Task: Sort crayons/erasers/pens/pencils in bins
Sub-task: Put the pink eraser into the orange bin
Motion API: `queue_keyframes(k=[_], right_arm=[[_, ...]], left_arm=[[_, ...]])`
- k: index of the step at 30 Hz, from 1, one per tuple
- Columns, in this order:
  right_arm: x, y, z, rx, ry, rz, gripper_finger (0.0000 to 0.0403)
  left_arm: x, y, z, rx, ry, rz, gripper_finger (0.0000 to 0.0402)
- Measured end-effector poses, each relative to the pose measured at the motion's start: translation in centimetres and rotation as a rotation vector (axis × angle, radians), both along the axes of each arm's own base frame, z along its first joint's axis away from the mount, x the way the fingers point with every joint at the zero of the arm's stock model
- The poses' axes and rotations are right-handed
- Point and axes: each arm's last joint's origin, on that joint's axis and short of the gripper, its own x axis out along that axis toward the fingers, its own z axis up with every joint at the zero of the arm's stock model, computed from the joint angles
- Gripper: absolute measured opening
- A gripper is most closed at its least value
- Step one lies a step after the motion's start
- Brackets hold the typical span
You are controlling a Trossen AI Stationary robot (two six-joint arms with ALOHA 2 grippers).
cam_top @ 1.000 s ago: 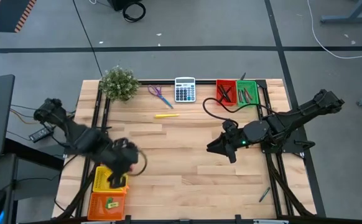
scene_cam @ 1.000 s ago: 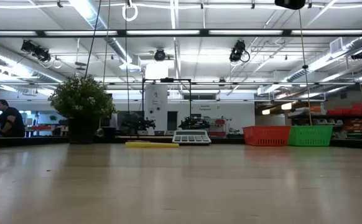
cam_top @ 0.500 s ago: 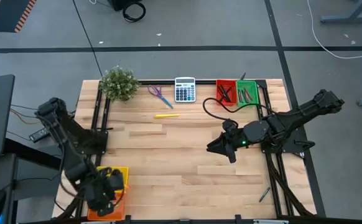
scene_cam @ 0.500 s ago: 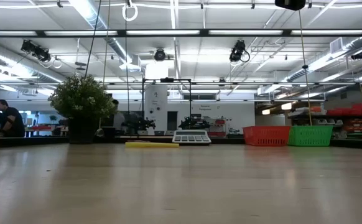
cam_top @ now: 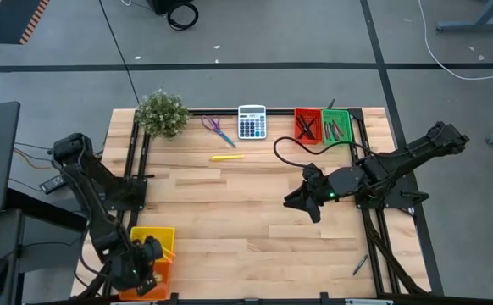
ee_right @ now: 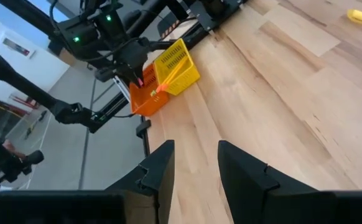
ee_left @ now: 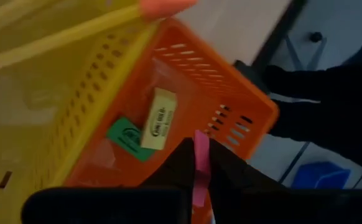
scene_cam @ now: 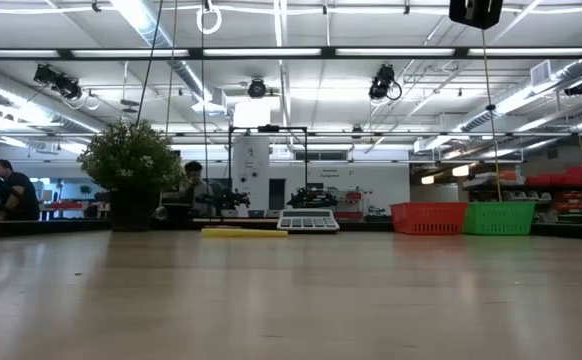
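In the left wrist view, my left gripper [ee_left: 201,149] is shut on a pink eraser [ee_left: 200,138] just above the orange bin [ee_left: 231,93]. A yellow eraser [ee_left: 158,118] and a green eraser [ee_left: 130,135] lie flat on that bin's floor. Long orange-yellow pencils [ee_left: 56,37] lie in the yellow bin [cam_top: 155,240] beside it, at the table's near left corner. My right gripper [cam_top: 290,202] hovers open over the table's middle right, with nothing between its fingers [ee_right: 162,165]. A yellow pen [cam_top: 227,157] lies on the table toward the far side. The red bin [cam_top: 307,125] and green bin [cam_top: 337,127] stand at the far right. My left gripper pinches the pink eraser between its two fingers, which are on its two broad faces [ee_left: 199,177]. The eraser's far end [ee_left: 200,135] sticks out past the fingertips. The fingers slant downward over the orange bin, and the eraser is clear of the bin's floor.
A potted plant [cam_top: 162,113], purple scissors [cam_top: 217,129] and a grey calculator [cam_top: 252,121] stand along the far edge. A loose pen [cam_top: 361,264] lies just inside the table's right rail. People sit in the room behind the table [scene_cam: 193,185].
My left gripper has swung from over the yellow bin toward the table's near edge and down, rolling as it went. It now hangs over the orange bin, still shut on the pink eraser. My right arm has kept still.
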Motion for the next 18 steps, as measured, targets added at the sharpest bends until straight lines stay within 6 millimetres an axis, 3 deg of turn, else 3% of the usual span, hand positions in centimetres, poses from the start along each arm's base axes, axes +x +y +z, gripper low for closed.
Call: queue_keyframes(k=[18], right_arm=[[0.0,-0.1,0.0,-0.021,-0.006,-0.029,0.0129]], left_arm=[[-0.5,0.3,-1.8,0.037,0.038,0.020,0.0043]])
